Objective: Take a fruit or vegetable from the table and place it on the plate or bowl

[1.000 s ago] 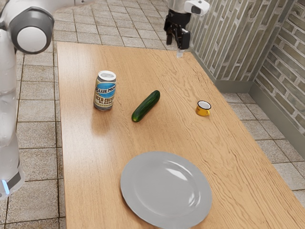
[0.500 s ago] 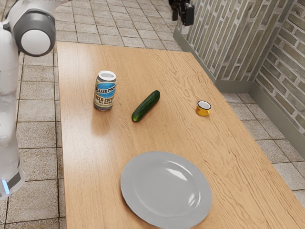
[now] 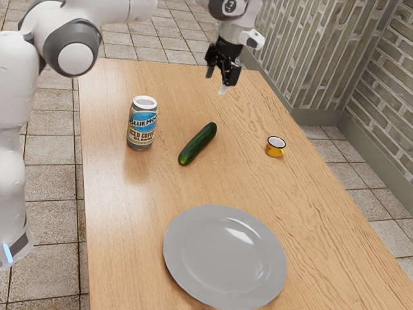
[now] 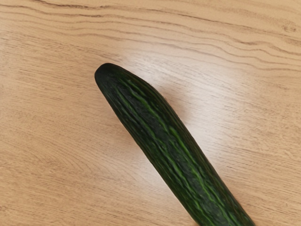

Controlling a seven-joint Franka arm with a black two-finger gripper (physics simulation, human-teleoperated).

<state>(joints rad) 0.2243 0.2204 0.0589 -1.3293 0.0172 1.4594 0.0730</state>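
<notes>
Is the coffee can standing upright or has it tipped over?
Upright. The coffee can stands on its base on the table, with its white top facing up.

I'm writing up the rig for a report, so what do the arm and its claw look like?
The arm is glossy white with rounded links and grey circular joint caps with pale centres; a small blue light shows low on it. The claw is black, under a white hand housing.
</notes>
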